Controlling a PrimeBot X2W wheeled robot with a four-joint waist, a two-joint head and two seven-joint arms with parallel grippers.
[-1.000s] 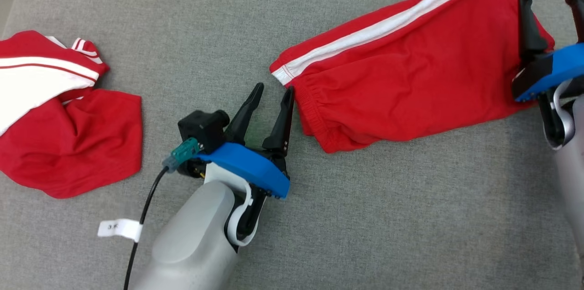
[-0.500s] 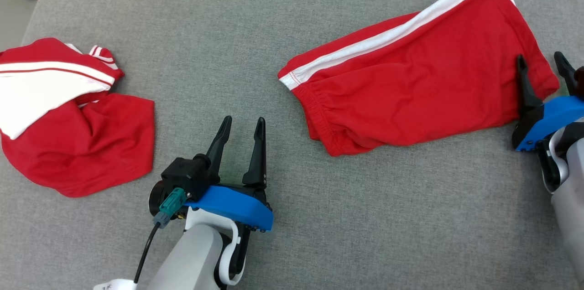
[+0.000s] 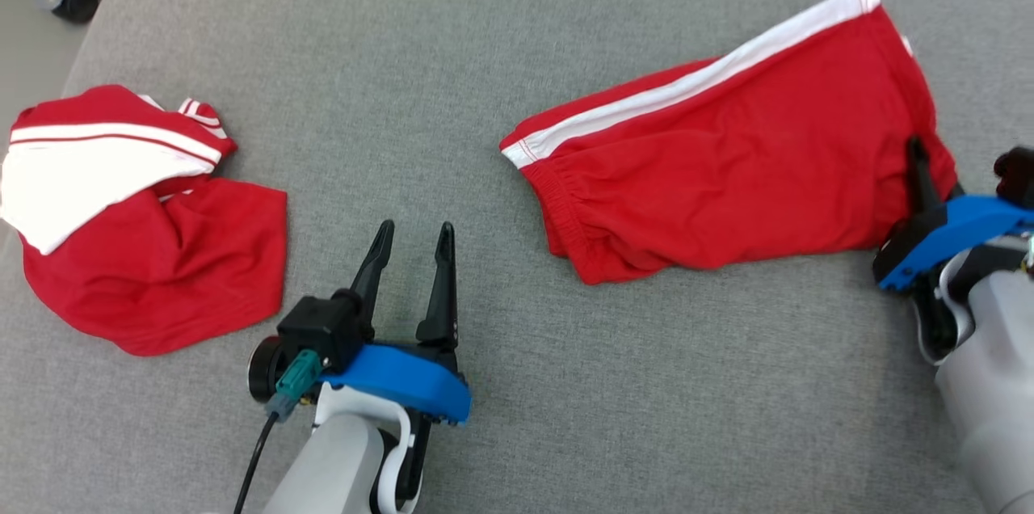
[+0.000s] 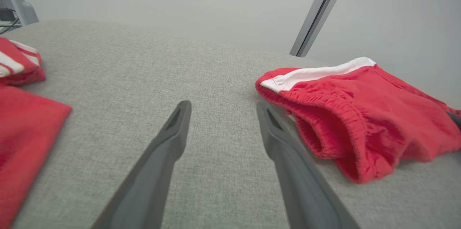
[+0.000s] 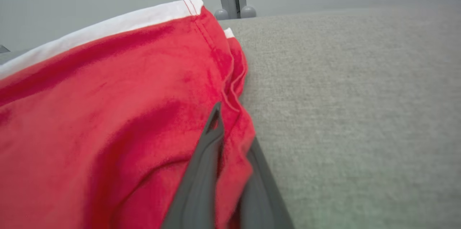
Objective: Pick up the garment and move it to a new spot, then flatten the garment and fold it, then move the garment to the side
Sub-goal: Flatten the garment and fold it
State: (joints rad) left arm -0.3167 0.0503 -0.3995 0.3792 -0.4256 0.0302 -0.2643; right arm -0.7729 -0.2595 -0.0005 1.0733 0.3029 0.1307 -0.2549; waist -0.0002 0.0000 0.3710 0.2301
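The right jaws are pinched shut on the hem corner of the red garment [image 3: 727, 150], near the right edge of the bench [image 3: 485, 37]. It lies flat, long axis running left toward mid-bench, its waistband [image 4: 335, 113] ending just right of the left jaws, which gape wide, empty.

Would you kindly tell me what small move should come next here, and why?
Probably lift the hem with the right gripper and fold it leftward over the red shorts, keeping the left gripper clear: its jaws stand open, short of the cloth, while the right gripper is shut on the far hem.
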